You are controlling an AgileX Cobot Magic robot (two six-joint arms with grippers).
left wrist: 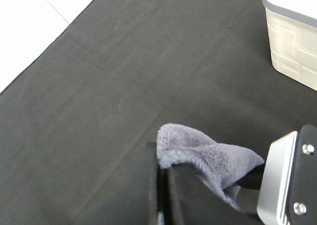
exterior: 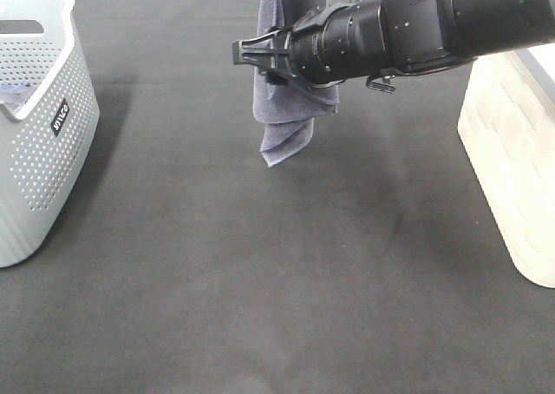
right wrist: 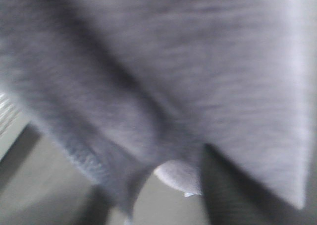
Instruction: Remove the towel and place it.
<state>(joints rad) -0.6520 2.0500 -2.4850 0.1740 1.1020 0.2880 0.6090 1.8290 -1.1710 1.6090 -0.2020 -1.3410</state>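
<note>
Matte, felt-like dark bench (exterior: 217,281) lies below the fuzzy grey-lavender towel (exterior: 282,125), hanging in soft folds, pinched by the left gripper (left wrist: 218,180). The right gripper (exterior: 260,54) meets the cloth; its jaws are half open, though whether they are closing cannot be told.

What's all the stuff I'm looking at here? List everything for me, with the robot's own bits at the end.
towel: one, grey-lavender, hanging at the far middle of the mat
perforated basket: one, light grey, at the mat's left edge
panelled bin: one, cream-white, at the mat's right edge
mat: one, black, under everything
floor: white, beside the mat
left gripper: one, black and silver, shut on a fold of the towel
right gripper: one, black, reaching across to the towel; half open, whether closing or not cannot be told
</note>
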